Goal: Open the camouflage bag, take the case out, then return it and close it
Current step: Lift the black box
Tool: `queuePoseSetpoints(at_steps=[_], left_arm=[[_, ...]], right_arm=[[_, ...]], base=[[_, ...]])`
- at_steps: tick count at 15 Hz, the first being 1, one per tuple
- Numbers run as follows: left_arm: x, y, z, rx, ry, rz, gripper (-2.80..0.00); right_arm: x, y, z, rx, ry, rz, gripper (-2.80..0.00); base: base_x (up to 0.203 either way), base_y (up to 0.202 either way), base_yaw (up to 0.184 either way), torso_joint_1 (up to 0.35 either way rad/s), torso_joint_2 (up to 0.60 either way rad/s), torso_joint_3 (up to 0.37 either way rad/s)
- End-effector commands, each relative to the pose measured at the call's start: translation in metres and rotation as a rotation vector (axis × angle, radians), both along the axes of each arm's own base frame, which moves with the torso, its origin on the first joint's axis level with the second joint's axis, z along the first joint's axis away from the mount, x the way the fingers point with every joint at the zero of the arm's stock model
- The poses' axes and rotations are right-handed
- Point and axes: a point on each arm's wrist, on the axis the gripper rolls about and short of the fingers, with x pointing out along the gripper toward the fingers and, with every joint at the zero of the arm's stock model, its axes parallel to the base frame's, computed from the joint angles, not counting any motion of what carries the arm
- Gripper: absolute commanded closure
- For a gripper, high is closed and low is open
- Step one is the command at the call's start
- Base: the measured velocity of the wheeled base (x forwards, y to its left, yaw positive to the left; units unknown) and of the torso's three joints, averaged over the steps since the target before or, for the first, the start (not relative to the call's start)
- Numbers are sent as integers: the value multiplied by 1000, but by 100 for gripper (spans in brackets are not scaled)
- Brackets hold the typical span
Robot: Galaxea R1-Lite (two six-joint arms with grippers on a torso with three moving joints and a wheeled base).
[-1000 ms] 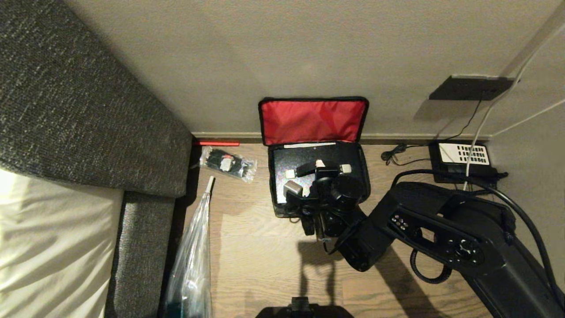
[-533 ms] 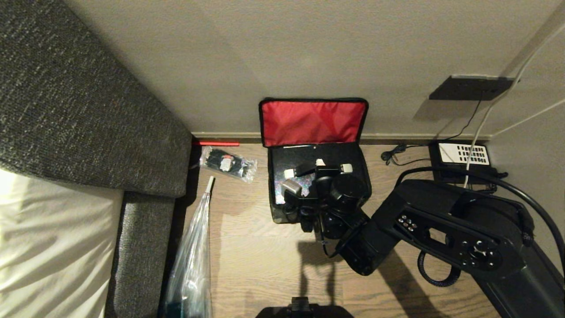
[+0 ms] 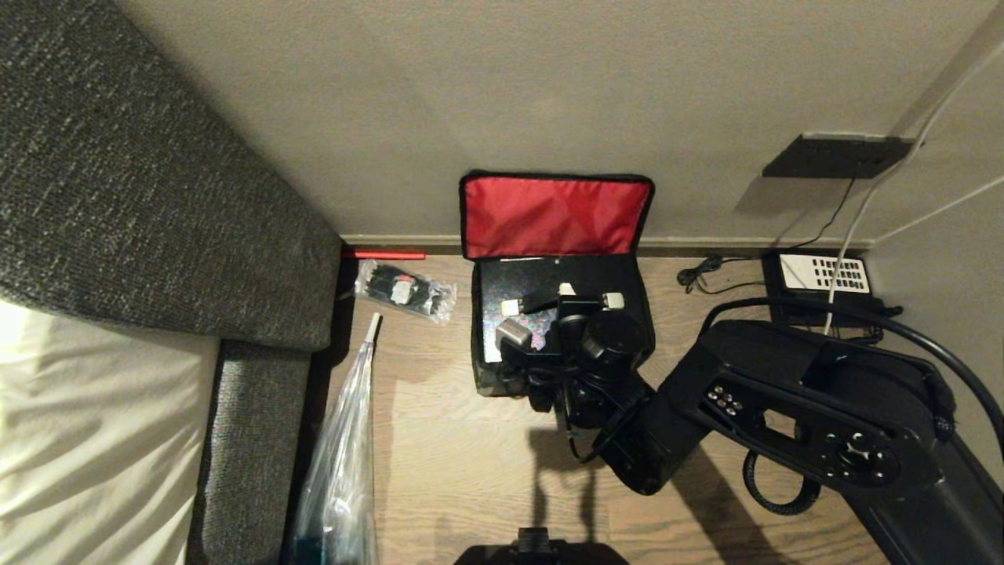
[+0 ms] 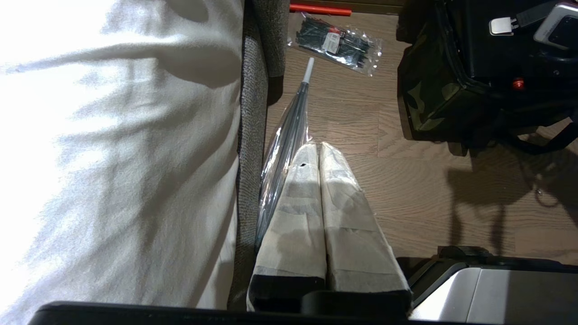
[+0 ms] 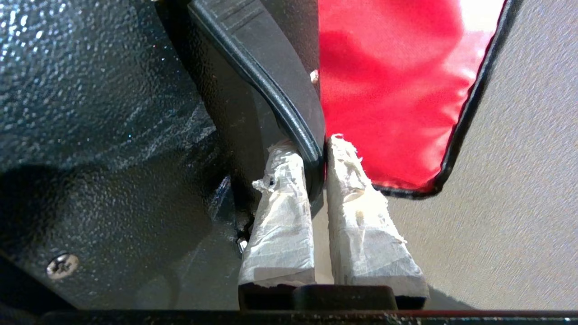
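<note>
The camouflage bag [image 3: 482, 380] stands open on the wooden floor against the wall, its red-lined lid [image 3: 557, 216] leaning back on the wall. Its camouflage side [image 4: 429, 101] shows in the left wrist view. The black case [image 3: 518, 282] sits in the bag's opening, top up, and its red button [image 4: 518, 83] is visible. My right gripper [image 3: 568, 301] reaches over it from the front and is shut on the case's long black handle [image 5: 271, 90], fingertips either side of it [image 5: 316, 144]. My left gripper [image 4: 318, 151] hangs shut and holds nothing, beside the sofa.
A clear packet of black ties [image 3: 404, 292] and a red stick [image 3: 384, 255] lie left of the bag. A long clear-wrapped item [image 3: 345, 455] leans by the grey sofa [image 3: 157, 196]. A black phone [image 3: 823, 278] with cables sits at the right wall.
My right arm has risen a little, the case moving with it. The pale strip of lining behind the case is now almost covered.
</note>
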Motion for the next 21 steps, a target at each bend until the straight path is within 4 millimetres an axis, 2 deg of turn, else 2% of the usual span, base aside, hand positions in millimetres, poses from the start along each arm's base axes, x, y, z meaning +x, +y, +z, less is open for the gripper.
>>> queuePoseSetpoints(at_steps=[1, 5, 8, 10, 18, 21], left_arm=[[0, 0, 0, 0, 1, 2, 0], [0, 0, 0, 0, 2, 2, 0], [0, 0, 0, 0, 0, 2, 0], [0, 0, 0, 0, 1, 3, 0], [0, 0, 0, 0, 0, 2, 0], [0, 0, 0, 0, 1, 2, 0]], right_arm=[[0, 0, 4, 2, -11, -6, 0], [-1, -2, 2, 17, 0, -27, 0], [-2, -3, 24, 64, -30, -62, 0], [-3, -4, 31, 75, -38, -73, 0], [1, -1, 6, 47, 3, -74, 0], [5, 3, -3, 117, 16, -77, 0]], base=[[0, 0, 0, 0, 0, 0], [0, 0, 0, 0, 0, 0], [0, 0, 0, 0, 0, 0], [0, 0, 0, 0, 0, 0], [0, 0, 0, 0, 0, 0], [0, 0, 0, 0, 0, 0]])
